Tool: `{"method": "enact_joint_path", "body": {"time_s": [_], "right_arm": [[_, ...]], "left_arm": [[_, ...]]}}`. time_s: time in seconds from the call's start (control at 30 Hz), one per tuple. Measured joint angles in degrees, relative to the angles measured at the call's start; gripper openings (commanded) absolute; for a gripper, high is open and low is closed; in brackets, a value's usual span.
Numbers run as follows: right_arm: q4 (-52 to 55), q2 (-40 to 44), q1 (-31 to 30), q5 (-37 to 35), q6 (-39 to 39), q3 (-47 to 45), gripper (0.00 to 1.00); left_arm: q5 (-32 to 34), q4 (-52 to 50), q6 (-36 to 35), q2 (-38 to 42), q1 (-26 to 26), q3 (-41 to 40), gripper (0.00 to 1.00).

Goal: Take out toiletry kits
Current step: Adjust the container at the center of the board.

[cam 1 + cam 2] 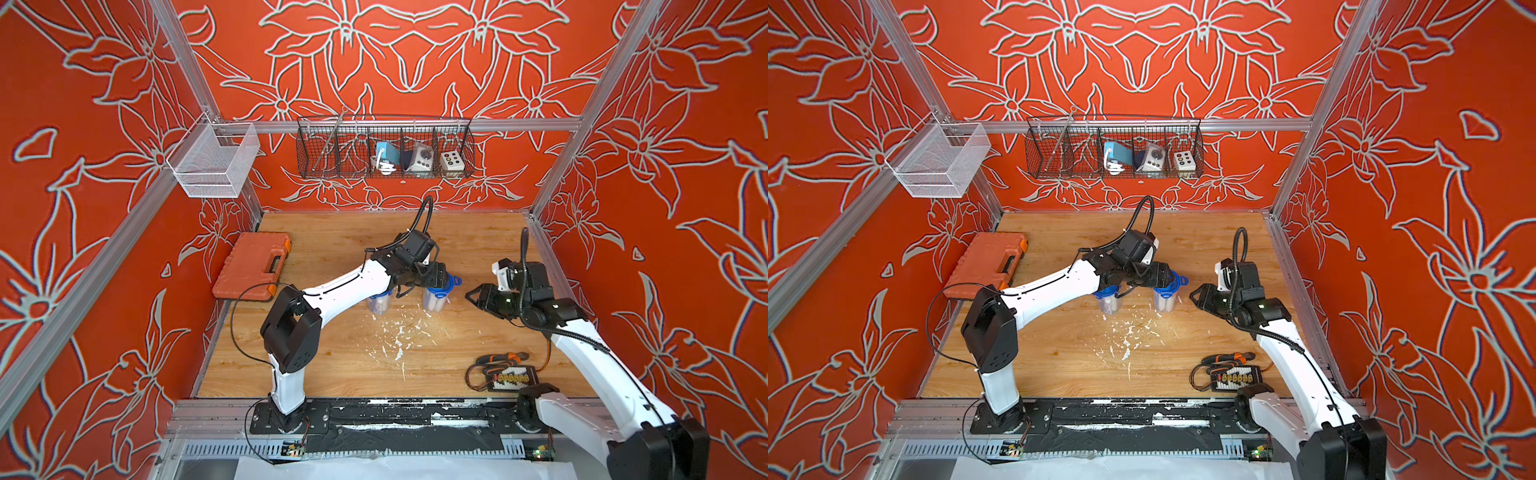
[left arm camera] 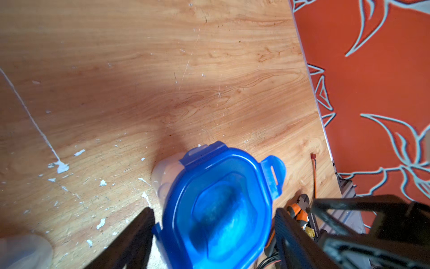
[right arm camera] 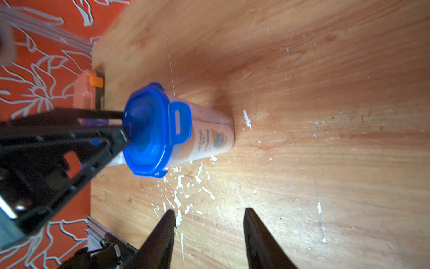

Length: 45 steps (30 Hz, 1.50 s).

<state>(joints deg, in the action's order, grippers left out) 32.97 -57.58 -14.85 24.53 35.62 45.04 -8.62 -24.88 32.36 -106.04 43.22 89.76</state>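
Toiletry kit (image 3: pixel 209 139) in tub (image 3: pixel 221 118) under spread left claw (image 2: pixel 213 209); right claw (image 3: pixel 209 210) spread, empty.

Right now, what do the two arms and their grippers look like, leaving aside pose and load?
The left arm and right arm both have white shells on the long segments and blocky black joints. A black ribbed cable arcs above each wrist. The left gripper and right gripper are black, with tapering fingers on open triangular frames.
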Motion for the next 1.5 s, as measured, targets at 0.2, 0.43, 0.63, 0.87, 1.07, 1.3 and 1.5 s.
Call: {"method": "enact_joint_path", "body": {"time_s": [0.2,0.43,0.63,0.87,1.07,1.3,1.5], "right_arm": [[1.88,-7.06,-3.93,-5.33,-2.08,2.82,0.51],[1.07,-13.14,-3.96,-7.19,-2.86,7.06,0.53],[0.9,-16.52,-3.96,-7.76,-3.17,11.41,0.54],[1.57,-21.77,-3.96,-8.15,-3.78,15.89,0.54],[2.8,-25.11,-3.85,-8.57,-5.14,18.88,0.55],[5.57,-26.47,-3.67,-11.21,-7.04,21.51,0.58],[7.41,-26.47,-2.49,-10.78,-10.16,23.04,0.58]], "left_arm": [[1.29,-1.81,-2.14,-0.02,-0.26,-0.15,0.71],[0.96,-1.36,-3.21,-0.02,-0.57,-2.32,0.67],[-1.57,1.27,-2.99,0.39,-0.5,-4.2,0.65],[-2.49,2.54,-2.29,1.53,0.09,-6.16,0.64],[-2.89,2.97,-1.22,1.62,0.24,-6.43,0.63],[-4.13,2.97,-1.25,1.68,1.07,-6.45,0.67],[-2.84,2.12,-1.7,4.61,2.6,-10.95,0.8]]}}
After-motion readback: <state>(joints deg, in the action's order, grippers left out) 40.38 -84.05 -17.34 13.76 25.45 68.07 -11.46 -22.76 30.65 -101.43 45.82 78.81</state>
